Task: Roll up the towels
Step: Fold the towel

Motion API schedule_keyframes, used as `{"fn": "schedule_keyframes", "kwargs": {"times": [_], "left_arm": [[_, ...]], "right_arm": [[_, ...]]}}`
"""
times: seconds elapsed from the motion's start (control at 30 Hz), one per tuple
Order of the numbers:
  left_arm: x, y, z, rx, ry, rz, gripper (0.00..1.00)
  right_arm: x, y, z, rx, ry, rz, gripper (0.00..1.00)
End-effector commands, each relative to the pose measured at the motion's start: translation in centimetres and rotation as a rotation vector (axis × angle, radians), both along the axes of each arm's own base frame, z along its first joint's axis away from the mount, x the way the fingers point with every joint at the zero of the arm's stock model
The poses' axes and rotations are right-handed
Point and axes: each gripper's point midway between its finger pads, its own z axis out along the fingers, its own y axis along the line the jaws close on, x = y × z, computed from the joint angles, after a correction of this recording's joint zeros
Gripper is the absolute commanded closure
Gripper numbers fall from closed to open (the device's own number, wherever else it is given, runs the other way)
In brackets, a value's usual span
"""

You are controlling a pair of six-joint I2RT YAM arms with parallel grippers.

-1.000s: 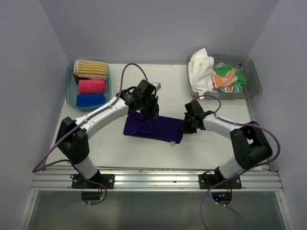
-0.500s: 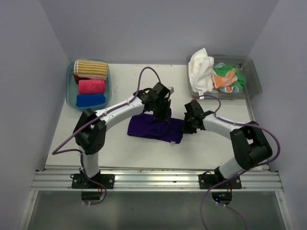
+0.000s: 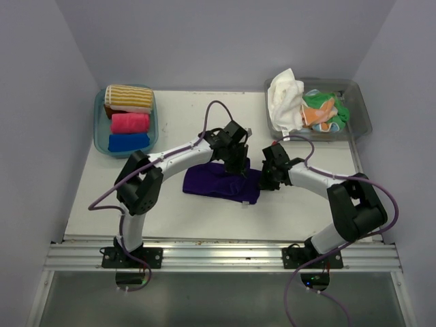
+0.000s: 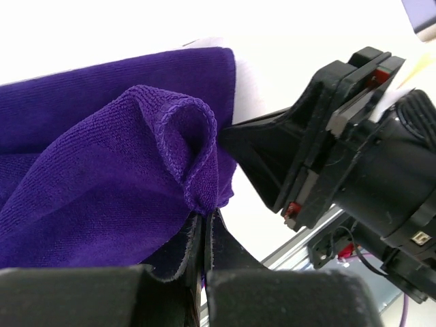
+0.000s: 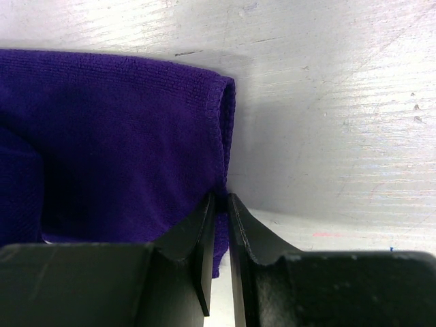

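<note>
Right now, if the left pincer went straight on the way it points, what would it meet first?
The purple towel: the left pincer is shut on its folded edge, with more towel ahead. The right pincer sits close alongside; depth unclear.

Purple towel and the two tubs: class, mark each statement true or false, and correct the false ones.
1. The left gripper is shut on the purple towel. True.
2. The left tub holds four rolled towels. False: it holds three, the striped towel, pink towel and blue towel.
3. The right gripper pinches the purple towel's edge. True.
4. The towels in the right tub are rolled. False: they lie loose, and the white towel hangs over the rim.
5. The purple towel lies in a tub. False: it lies on the table, between the arms.
</note>
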Motion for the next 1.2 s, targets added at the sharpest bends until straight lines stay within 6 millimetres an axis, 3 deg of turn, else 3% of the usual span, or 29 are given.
{"fn": "schedule_keyframes", "kwargs": {"times": [0.0, 0.73, 1.07, 1.17], "left_arm": [[0.4, -2.5, 1.6, -0.095, -0.006, -0.004, 1.0], [-0.1, -4.8, 2.1, -0.142, 0.007, -0.024, 1.0], [-0.2, -5.0, 0.6, -0.114, 0.032, -0.039, 1.0], [-0.4, -5.1, 0.6, -0.114, 0.045, -0.056, 0.83]], "right_arm": [[-2.7, -2.3, -1.9, -0.099, 0.092, -0.013, 0.82], [-2.9, -2.4, -1.9, -0.102, 0.094, -0.013, 0.82], [-2.9, -2.5, -1.6, -0.104, 0.088, -0.017, 0.82], [-3.0, -2.8, -1.3, -0.115, 0.086, -0.019, 0.82]]}}
